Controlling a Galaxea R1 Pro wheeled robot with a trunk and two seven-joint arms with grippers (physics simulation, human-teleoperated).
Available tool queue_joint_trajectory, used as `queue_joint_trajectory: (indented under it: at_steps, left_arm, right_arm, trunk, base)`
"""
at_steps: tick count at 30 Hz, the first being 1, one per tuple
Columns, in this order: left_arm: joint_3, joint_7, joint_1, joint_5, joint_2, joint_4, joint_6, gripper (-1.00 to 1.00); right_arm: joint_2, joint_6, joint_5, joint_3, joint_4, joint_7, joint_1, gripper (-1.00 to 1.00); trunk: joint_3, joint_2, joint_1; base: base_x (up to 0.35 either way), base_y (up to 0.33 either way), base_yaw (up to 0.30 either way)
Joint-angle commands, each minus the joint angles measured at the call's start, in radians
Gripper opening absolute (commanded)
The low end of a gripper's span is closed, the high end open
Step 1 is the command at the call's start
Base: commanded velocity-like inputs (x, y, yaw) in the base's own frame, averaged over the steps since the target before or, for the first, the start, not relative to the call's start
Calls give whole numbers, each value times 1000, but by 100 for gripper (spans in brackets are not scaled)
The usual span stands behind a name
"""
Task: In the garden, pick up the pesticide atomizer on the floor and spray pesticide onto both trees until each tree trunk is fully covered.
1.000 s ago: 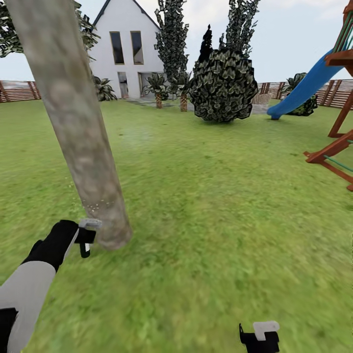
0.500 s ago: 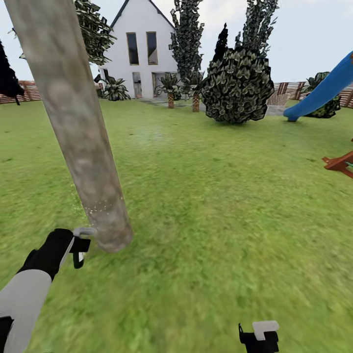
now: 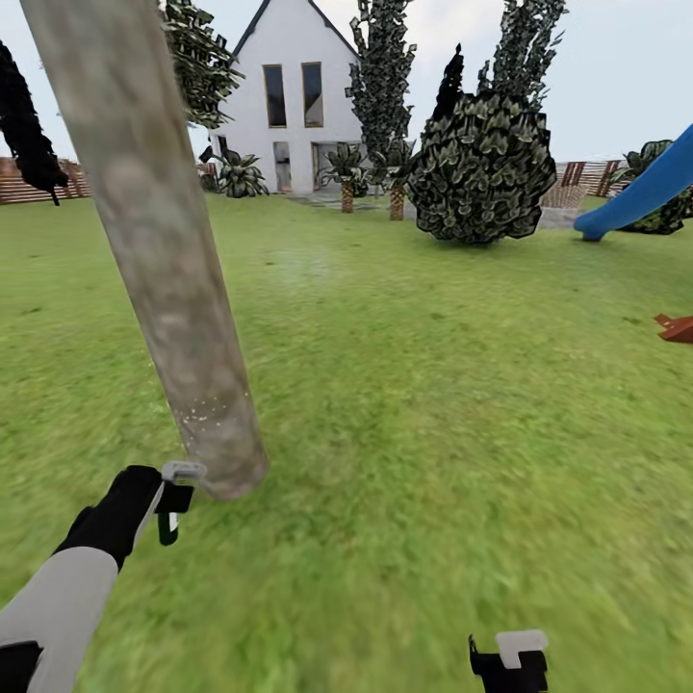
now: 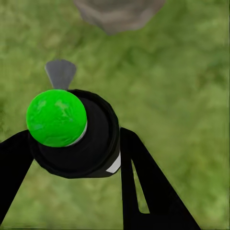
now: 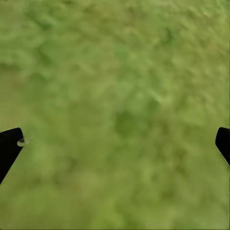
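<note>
L gripper (image 4: 72, 158) pinches atomizer (image 4: 72, 132), grey nozzle aimed at trunk (image 3: 159, 250) base, just beside it. R gripper (image 5: 115, 143) fingers spread wide over lawn (image 3: 433, 385), holding nothing.

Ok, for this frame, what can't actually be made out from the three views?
- Tree trunk: its top and crown are cut off by the head view's upper edge.
- Spray coverage: only faint pale specks low on the trunk; its far side is hidden.
- Atomizer: left wrist view shows its green top from above; body hidden beneath.
- Right gripper: cropped by the head view's bottom edge.
- Blue slide: cut off at the right edge.
</note>
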Motion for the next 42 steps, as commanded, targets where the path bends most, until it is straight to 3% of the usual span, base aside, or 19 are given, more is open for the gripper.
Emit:
queue_joint_trajectory:
  at_steps: [1,4,7,8,11,13,16,22,32,36,40,42]
  left_arm:
    - [-3,15,4,3,-1,0,-1,-100]
    - [-5,58,9,11,-28,19,-2,-100]
    - [-3,61,9,14,-87,18,-3,-100]
    - [0,62,9,14,-95,16,-3,-100]
    - [16,62,15,10,-85,21,-5,-100]
    - [72,62,50,7,-59,28,-62,-100]
    - [97,64,76,9,-57,77,-140,-100]
    - [102,70,80,13,-67,124,-214,-100]
    - [100,101,81,4,-71,125,-219,-100]
    - [99,193,81,11,-71,125,-217,-100]
    - [95,194,81,14,-77,126,-215,-100]
    - [95,194,81,13,-92,125,-217,-100]
  right_arm:
    - [0,0,0,0,0,0,0,100]
    - [0,0,1,0,0,0,0,100]
    - [0,0,1,0,0,0,0,100]
    - [0,0,1,0,0,0,0,100]
    - [0,0,0,0,-1,0,0,100]
    - [0,0,0,0,-1,0,0,100]
    - [0,0,0,0,-1,0,0,100]
    - [0,0,-1,0,-1,0,0,100]
    - [0,0,1,0,0,1,0,100]
    - [1,0,1,0,0,0,0,100]
    - [1,0,1,0,0,0,0,100]
    - [1,0,1,0,0,0,0,100]
  trunk:
    - [0,0,0]
    - [0,0,0]
    - [0,0,0]
    - [0,0,0]
    - [0,0,0]
    - [0,0,0]
    - [0,0,0]
    - [0,0,0]
    - [0,0,0]
    - [0,0,0]
    - [0,0,0]
    - [0,0,0]
  base:
    - [235,-124,2]
    - [225,-134,0]
    - [183,-106,0]
    - [72,-27,0]
    - [20,-8,0]
    - [2,-1,0]
    - [0,0,34]
    - [109,-73,227]
    - [214,-192,11]
    - [156,-199,212]
    - [18,-23,275]
    - [2,-184,276]
